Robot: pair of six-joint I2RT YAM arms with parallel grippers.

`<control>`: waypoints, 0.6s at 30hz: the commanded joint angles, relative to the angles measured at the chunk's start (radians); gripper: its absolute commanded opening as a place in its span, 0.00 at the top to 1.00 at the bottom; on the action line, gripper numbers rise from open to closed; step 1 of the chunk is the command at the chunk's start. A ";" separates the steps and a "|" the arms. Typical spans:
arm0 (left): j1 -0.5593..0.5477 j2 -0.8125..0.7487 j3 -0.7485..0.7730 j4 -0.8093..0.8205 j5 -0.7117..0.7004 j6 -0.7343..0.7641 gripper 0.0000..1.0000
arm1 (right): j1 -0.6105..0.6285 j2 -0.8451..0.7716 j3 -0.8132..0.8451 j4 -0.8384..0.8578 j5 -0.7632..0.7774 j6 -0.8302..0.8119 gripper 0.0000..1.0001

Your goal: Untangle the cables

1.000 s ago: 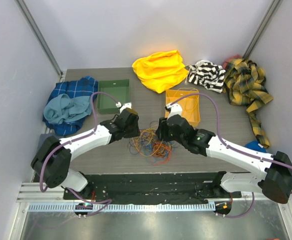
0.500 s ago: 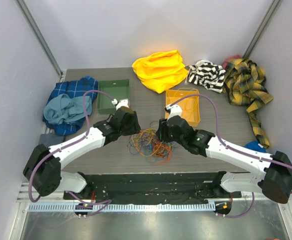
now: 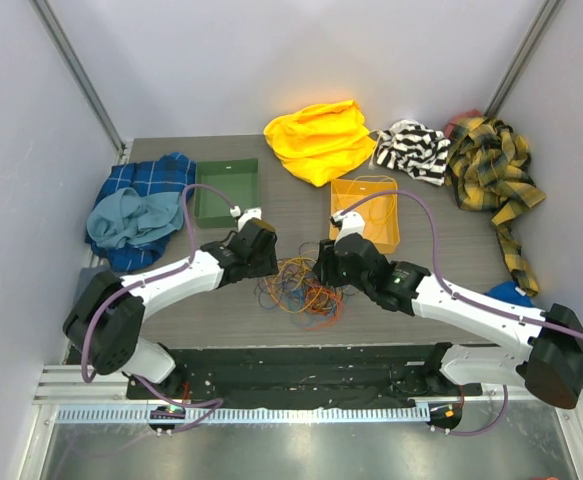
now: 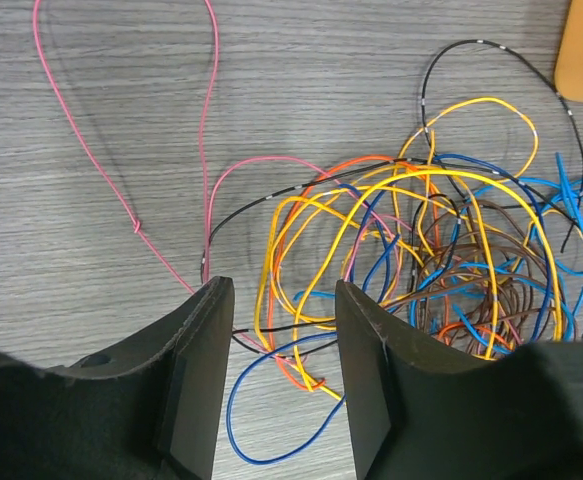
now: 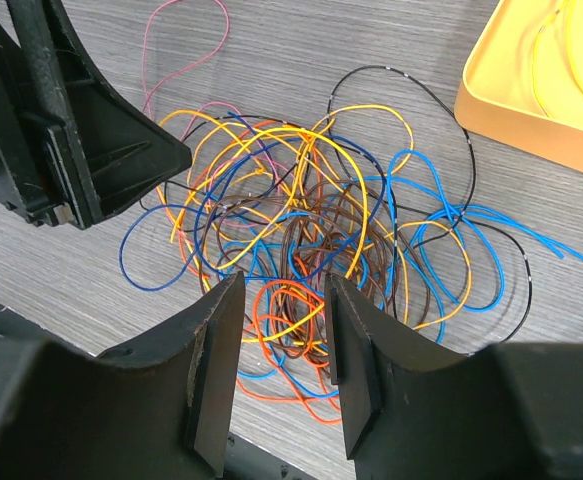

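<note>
Grippers and cable tangle, read from the near table edge outward. The left gripper (image 4: 281,292) and right gripper (image 5: 283,285) hover low on either side of the cables (image 3: 301,288). The cables lie in one loose heap on the grey table (image 3: 221,312), between the two wrists. Both pairs of fingers stand apart and clasp nothing; a few loops lie on the table under each gap.

The heap is mostly orange and yellow, with blue, brown and black strands crossing through it. A pink strand (image 4: 207,120) runs out of it alone on the left arm's side.

The wires look string-thin, light and limp, and probably slick. A pull on an inner loop would likely drag the whole heap. The better hold is judged to be an outlying strand, such as the pink one or the wide black loop (image 5: 411,85), drawn away while the other gripper pins the mass.

Beyond the heap sit an orange tray (image 3: 393,226) and a green tray (image 3: 226,163). Farthest back lie a yellow cloth (image 3: 319,140), a striped cloth (image 3: 411,150) and plaid cloths.
</note>
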 commanded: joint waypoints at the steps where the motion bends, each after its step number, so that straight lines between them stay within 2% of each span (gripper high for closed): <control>1: -0.002 0.019 0.017 0.009 -0.028 -0.001 0.53 | 0.005 -0.030 -0.002 0.030 0.018 -0.001 0.55; 3: 0.000 0.032 0.015 0.013 -0.025 0.001 0.57 | 0.003 -0.035 -0.005 0.031 0.017 -0.001 0.55; 6: -0.002 0.049 0.012 0.029 -0.013 -0.001 0.72 | 0.003 -0.037 -0.010 0.031 0.023 -0.002 0.55; 7: -0.002 0.050 0.012 0.029 -0.010 -0.002 0.83 | 0.005 -0.041 -0.011 0.030 0.021 -0.002 0.55; 10: -0.002 0.026 0.006 0.032 -0.019 -0.010 0.94 | 0.003 -0.047 -0.017 0.028 0.027 -0.004 0.55; 13: -0.002 -0.048 0.007 0.021 -0.036 -0.009 1.00 | 0.003 -0.052 -0.022 0.027 0.026 -0.002 0.55; 18: -0.003 -0.212 0.087 -0.048 -0.066 0.014 1.00 | 0.005 -0.053 -0.022 0.030 0.024 0.002 0.56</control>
